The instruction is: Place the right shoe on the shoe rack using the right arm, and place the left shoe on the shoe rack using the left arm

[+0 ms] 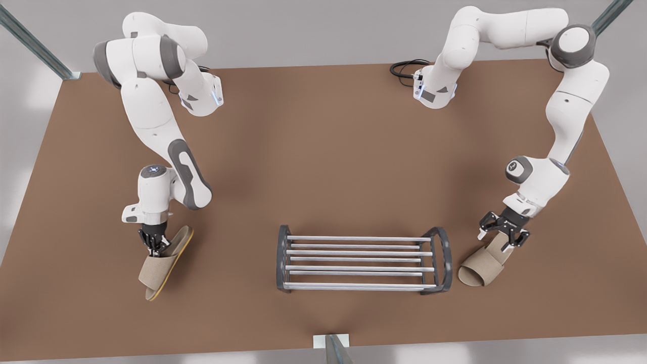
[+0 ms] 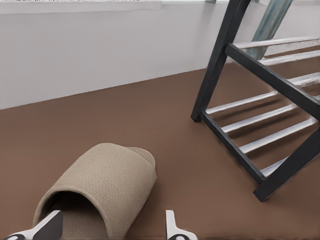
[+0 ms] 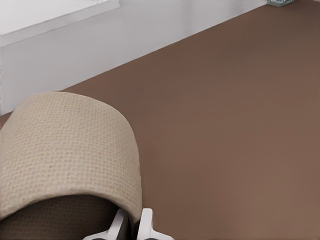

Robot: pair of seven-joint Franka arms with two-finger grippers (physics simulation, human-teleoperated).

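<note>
So the left gripper [image 1: 503,237] is down at the left shoe [image 1: 482,269], jaws spread around the strap's back edge, shoe flat on the bench [image 1: 323,151] just beside the shoe rack [image 1: 361,259]. Right gripper [image 1: 154,245] has its jaws pinched on the right shoe [image 1: 164,263], which is tipped up on its edge, well apart from the rack.

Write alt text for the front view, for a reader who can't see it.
Two white arms work over a brown table with an empty shoe rack between them. On the front view's left, the right gripper holds a tilted beige slipper; on its right, the left gripper is open over a flat slipper.
</note>
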